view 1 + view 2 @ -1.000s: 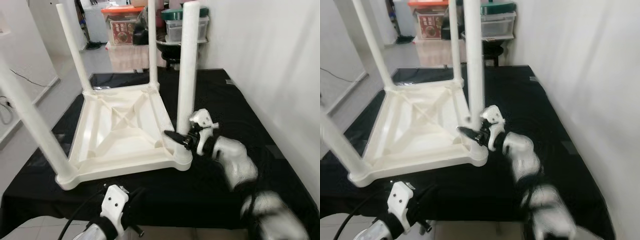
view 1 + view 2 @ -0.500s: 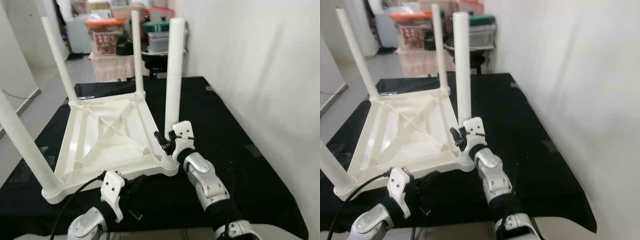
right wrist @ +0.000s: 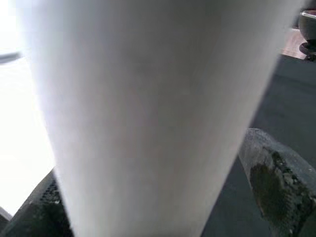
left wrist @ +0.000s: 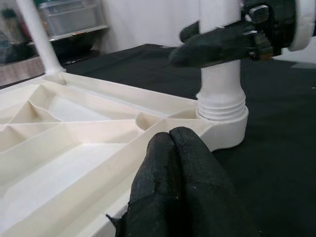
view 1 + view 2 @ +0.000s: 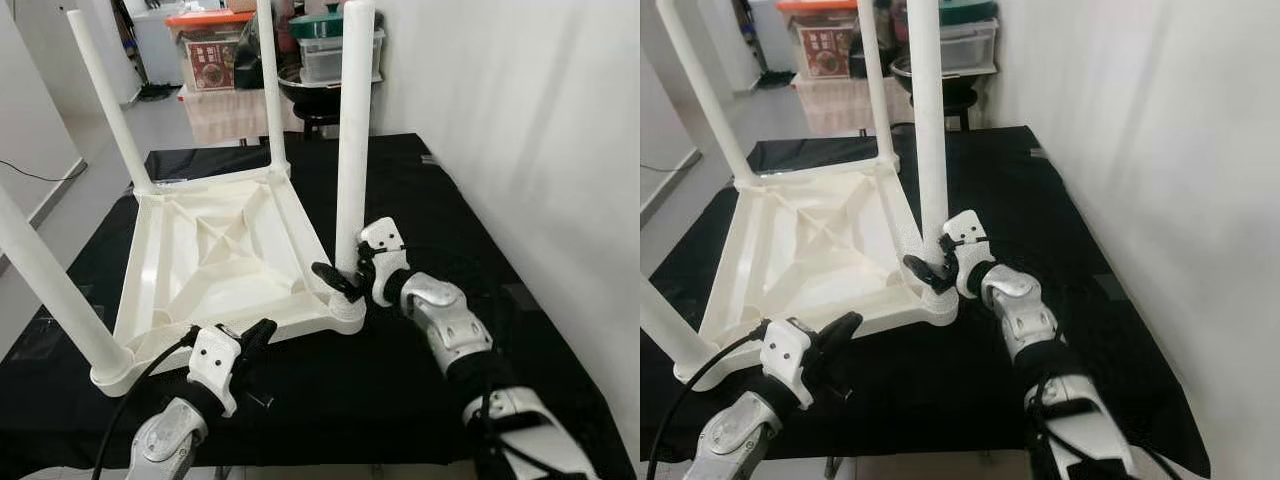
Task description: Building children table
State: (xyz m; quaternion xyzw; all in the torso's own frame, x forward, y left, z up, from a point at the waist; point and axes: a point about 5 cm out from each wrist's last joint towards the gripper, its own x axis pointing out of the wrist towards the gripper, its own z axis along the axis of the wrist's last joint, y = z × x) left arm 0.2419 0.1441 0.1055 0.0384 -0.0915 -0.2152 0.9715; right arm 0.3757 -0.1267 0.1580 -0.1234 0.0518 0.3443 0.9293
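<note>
A white plastic children's table (image 5: 220, 250) lies upside down on a black-covered surface (image 5: 420, 200), with its four legs pointing up. My right gripper (image 5: 340, 278) is shut on the near-right leg (image 5: 352, 150) just above its socket; the right wrist view shows that leg (image 3: 148, 98) between the fingers (image 3: 276, 182). My left gripper (image 5: 255, 335) is shut with nothing in it, at the tabletop's front rim (image 4: 98, 163). From the left wrist view I see its closed fingertips (image 4: 177, 163) before the leg's base (image 4: 222, 98).
A white wall (image 5: 520, 120) runs along the right side of the surface. Behind it stand storage boxes (image 5: 215, 60) and a dark pot (image 5: 325, 25). Grey floor (image 5: 40, 200) lies to the left. The surface's front edge is close below my arms.
The camera has shifted. My left gripper has come forward and up to the tabletop's front rim. The right gripper stays on the near-right leg.
</note>
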